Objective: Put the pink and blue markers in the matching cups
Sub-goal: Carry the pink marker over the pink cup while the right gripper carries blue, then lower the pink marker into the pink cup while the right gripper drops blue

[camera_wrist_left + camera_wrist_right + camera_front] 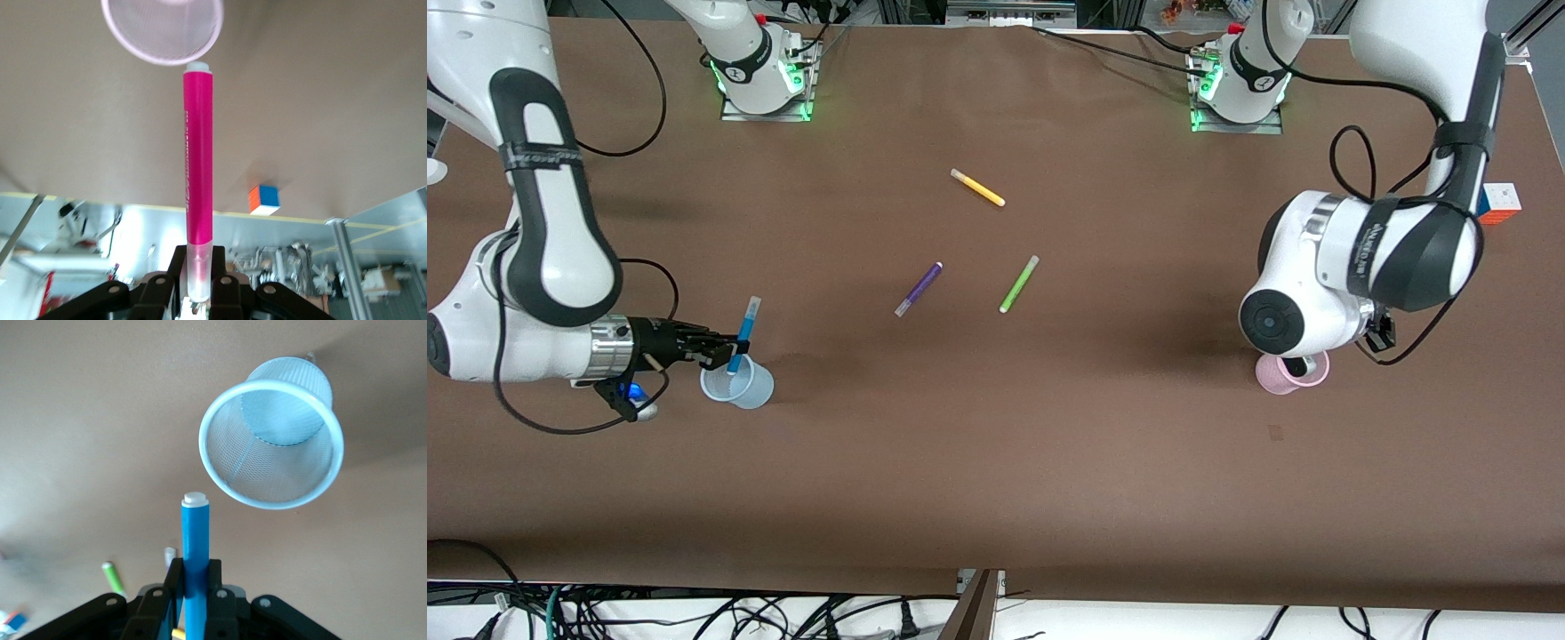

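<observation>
The right gripper [195,600] is pinching the light, stiff blue marker [743,335] over the blue cup [737,384]; the left gripper [199,293] is pinching the pink marker [198,167] (by its slippery cap end) beside the pink cup [1291,371].

No readable text; print along the pink marker [198,153] illegible.

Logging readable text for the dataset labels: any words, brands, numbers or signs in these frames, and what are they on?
Nothing can be read for certain.
Pink marker, held in the left gripper: white print runs along the barrel, too blurred to read.
Left arm's dark wrist band: pale lettering, too small to read.
Right arm's dark band: pale lettering, too small to read.
Blue marker in the right gripper, both cups, the loose pens: no text visible.
</observation>
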